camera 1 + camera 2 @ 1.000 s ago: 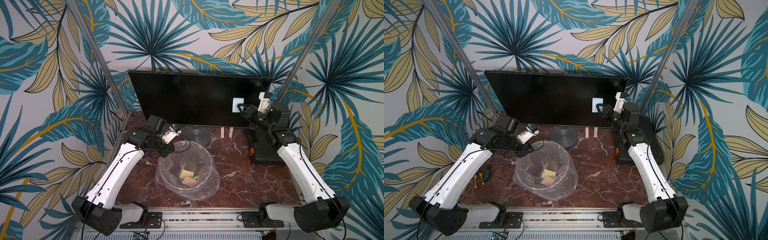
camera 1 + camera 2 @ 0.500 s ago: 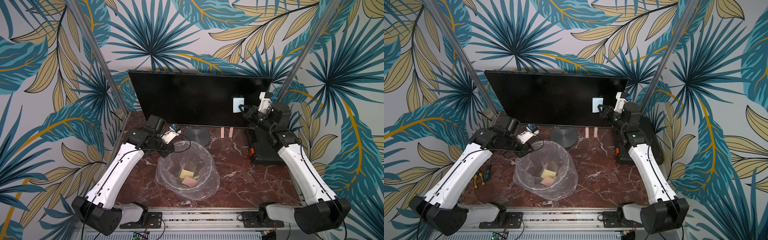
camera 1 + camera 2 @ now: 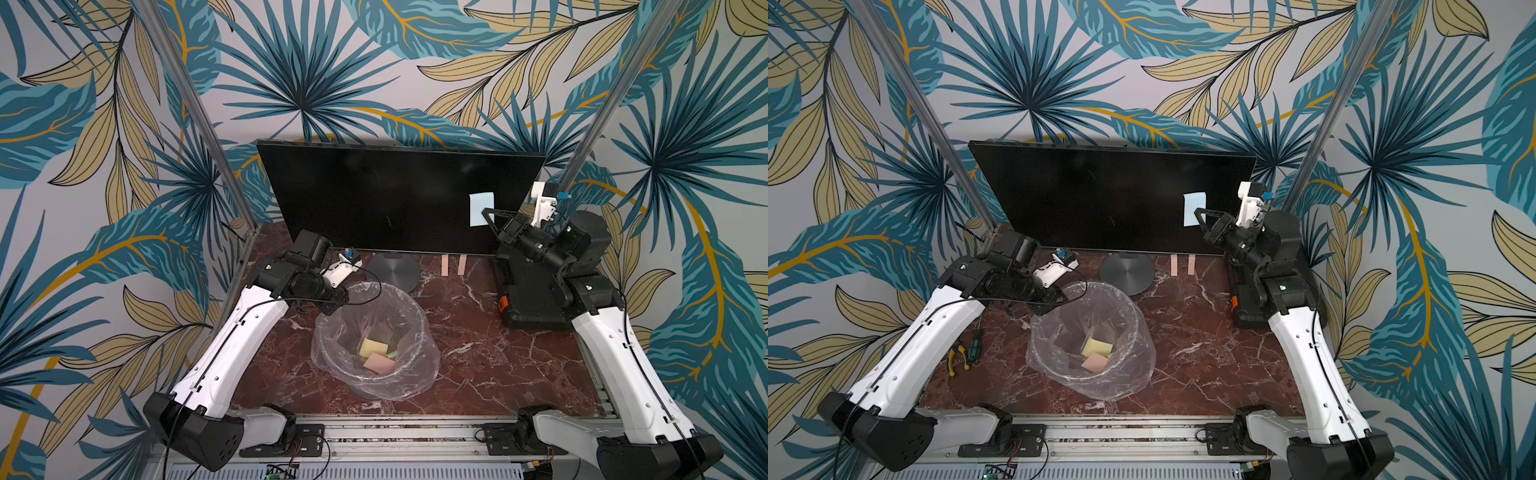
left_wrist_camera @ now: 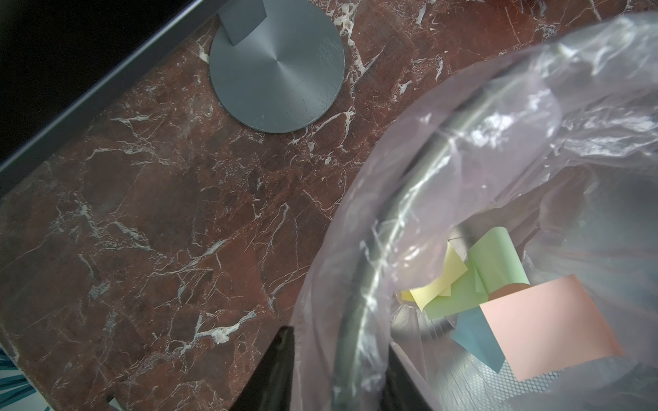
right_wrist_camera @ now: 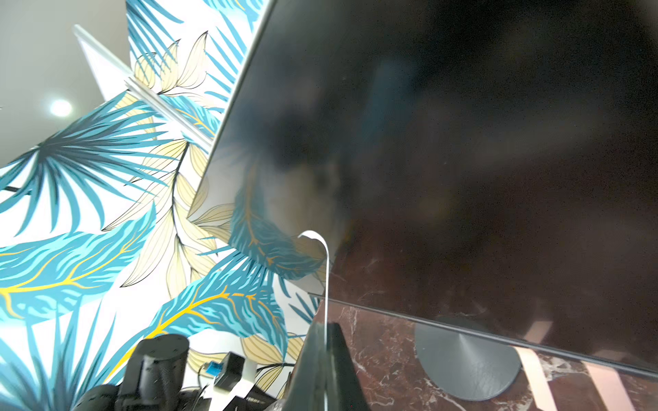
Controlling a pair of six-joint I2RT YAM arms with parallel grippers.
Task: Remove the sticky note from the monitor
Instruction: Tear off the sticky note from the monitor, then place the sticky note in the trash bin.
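Since a second ago the right hand [image 3: 487,212] has closed. At the counter's [image 3: 478,332] back stands the monitor [image 3: 374,195]. The left hand [image 4: 338,373] is part open at the lined bin's rim. The blue sticky note [image 3: 481,206], top free of the screen, is pinched by the right hand; peeling is done.

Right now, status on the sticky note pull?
Right pincer shut on sticky note edge. Sticky note now off monitor. Left pincer part open at bin rim. Nothing blocked the pull.

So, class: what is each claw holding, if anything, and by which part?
Right claw: the blue sticky note, by its right edge. Left claw: nothing, part open at the bin's bag-lined rim.
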